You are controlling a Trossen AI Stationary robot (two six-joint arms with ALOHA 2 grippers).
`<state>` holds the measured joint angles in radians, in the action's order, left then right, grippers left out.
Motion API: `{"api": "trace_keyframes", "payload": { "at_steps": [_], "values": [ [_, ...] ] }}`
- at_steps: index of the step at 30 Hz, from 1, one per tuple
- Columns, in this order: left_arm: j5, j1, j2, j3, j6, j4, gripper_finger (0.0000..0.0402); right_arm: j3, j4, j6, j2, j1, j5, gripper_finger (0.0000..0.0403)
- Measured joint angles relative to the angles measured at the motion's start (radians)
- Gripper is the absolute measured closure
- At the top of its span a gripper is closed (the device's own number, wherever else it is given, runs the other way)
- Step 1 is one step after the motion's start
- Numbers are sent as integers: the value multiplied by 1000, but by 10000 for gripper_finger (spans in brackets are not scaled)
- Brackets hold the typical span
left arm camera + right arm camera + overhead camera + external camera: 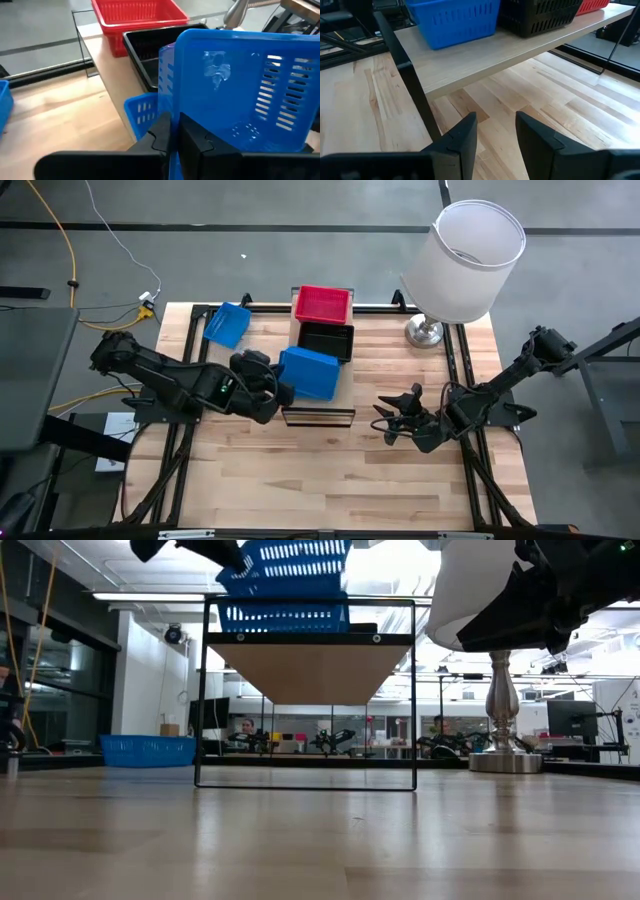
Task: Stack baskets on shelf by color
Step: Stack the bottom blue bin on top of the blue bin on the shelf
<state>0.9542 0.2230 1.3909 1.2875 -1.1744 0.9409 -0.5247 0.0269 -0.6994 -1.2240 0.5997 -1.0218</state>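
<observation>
— Where's the left end effector (283, 391) right now?

— Over the near end of the shelf (485, 57), clenched on the rim of a blue basket (310, 372). It's got that one tilted, hanging just above a second blue basket (141, 114) that sits on the plank.

— And the rest of the plank?

— A black basket (326, 341) is next along, then a red basket (322, 304) at the far end. One more, the stray blue basket (228, 324), lies on the bench (330, 470) off to the left of the shelf.

— Is the held one touching the one beneath?

— Hard to say from here; they look very close, maybe just apart.

— The other arm?

— The right end effector (393, 418) waits low over the bench, to the right of the shelf, fingers spread, grasping nothing. A white-shaded lamp (465, 260) stands at the far right corner.
</observation>
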Motion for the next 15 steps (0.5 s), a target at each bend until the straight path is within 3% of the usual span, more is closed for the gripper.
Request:
{"api": "trace_keyframes", "payload": {
  "at_steps": [7,15],
  "values": [
    [-14,-5,71,0,1,-21,389,0,1,0,0,0,0,281],
    [-32,-8,66,0,26,-19,366,0,0,0,0,-16,2,281]
  ]
}}
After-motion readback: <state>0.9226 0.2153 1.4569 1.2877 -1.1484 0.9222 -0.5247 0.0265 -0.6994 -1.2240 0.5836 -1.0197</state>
